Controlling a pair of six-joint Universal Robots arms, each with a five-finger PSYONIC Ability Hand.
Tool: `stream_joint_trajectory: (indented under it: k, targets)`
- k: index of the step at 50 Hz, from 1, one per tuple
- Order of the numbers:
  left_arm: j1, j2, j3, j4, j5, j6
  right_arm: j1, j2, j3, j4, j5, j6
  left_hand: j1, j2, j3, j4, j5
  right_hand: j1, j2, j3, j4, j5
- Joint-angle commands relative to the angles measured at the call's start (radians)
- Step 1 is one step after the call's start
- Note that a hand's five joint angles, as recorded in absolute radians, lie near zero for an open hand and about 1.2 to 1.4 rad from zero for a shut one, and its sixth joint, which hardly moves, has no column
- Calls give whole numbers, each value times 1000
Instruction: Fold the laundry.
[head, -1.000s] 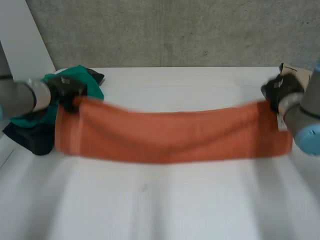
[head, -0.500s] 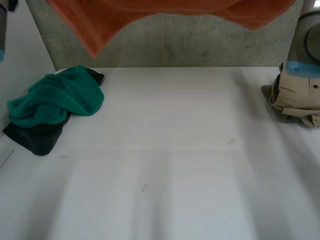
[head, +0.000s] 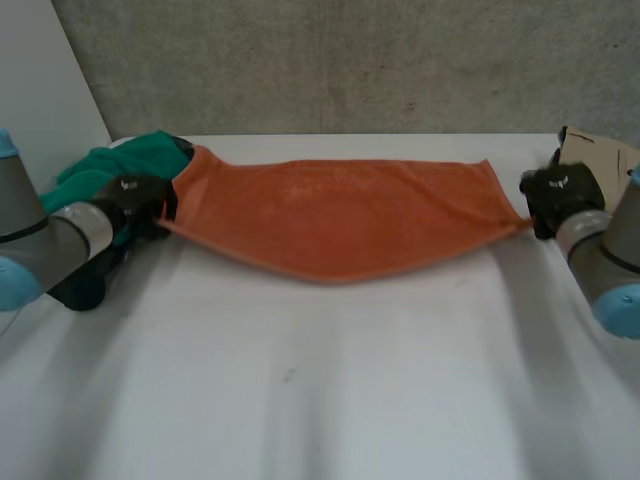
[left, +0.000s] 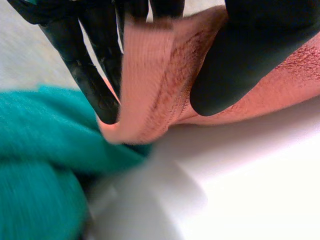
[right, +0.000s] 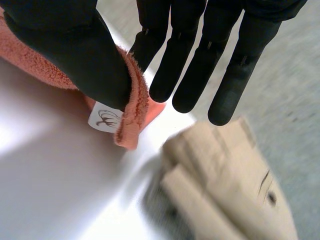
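Within left hand (left: 250, 55): orange towel (left: 150, 85) corner.

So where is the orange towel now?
In the head view the towel is stretched between the left hand, by the green cloth, and the right hand, by the beige garment.

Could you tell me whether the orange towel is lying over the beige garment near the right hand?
No, the orange towel in the right hand ends short of the beige garment, with table between.
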Motion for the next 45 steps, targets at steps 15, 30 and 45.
stream_joint_trajectory:
  k: [15,30,45]
  targets:
    - [121,332,-342,-674,69,671,-160,-321,229,586,-144,-507,246,196,202,193,213,250,215,202,196,199]
    - [41,72,162,-558,30,268,-46,-28,-130,272,-16,-123,246,196,202,193,213,250,215,202,196,199]
    - [-89,-320,771,-585,-236,145,70,345,-575,138,165,-97,246,196,202,193,213,250,215,202,196,199]
